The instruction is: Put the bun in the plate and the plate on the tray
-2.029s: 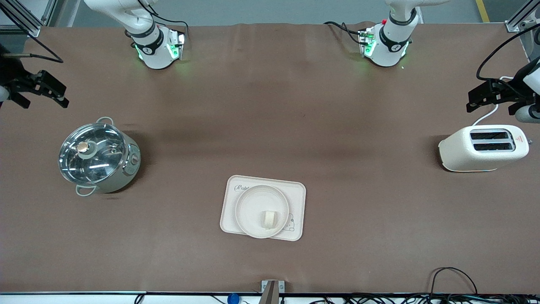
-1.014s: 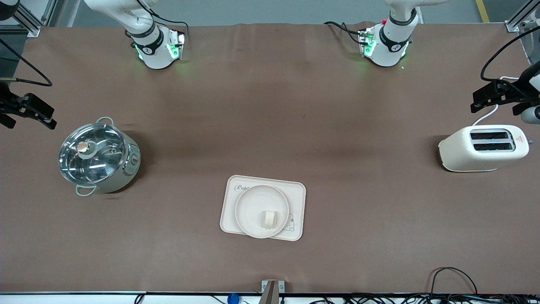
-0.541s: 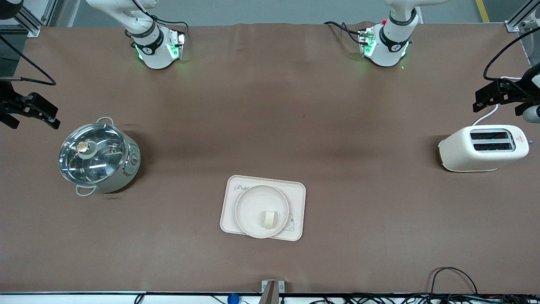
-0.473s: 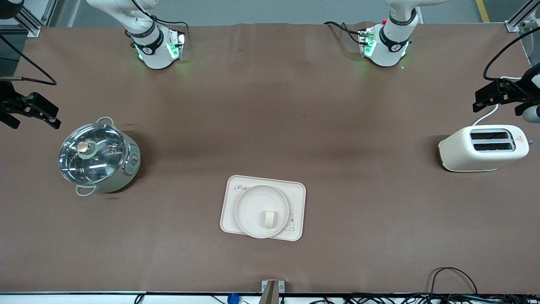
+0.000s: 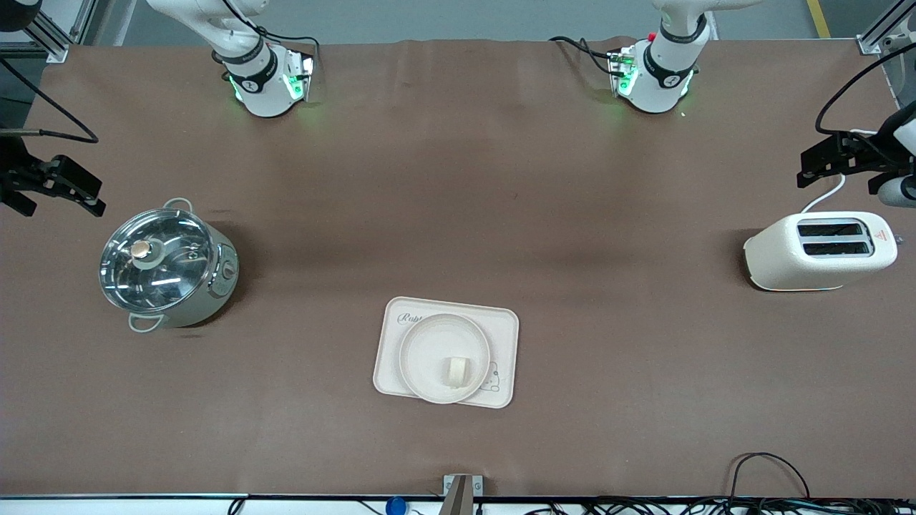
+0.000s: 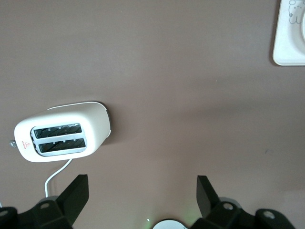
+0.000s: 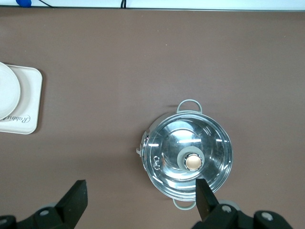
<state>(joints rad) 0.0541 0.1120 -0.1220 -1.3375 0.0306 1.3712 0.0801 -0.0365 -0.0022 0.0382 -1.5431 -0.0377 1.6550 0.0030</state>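
Observation:
The bun lies in the round cream plate. The plate sits on the cream "Rabbit" tray, near the front camera at the table's middle. My left gripper is open and empty in the air at the left arm's end of the table, beside the toaster; its wrist view shows a tray corner. My right gripper is open and empty in the air at the right arm's end, beside the pot; its wrist view shows the tray's edge and the plate's rim.
A white two-slot toaster with a cord stands at the left arm's end, also in the left wrist view. A steel pot with a glass lid stands at the right arm's end, also in the right wrist view.
The right gripper moved toward the front camera and then held almost still. The left gripper has shifted only slightly. Bun, plate and tray have not moved.

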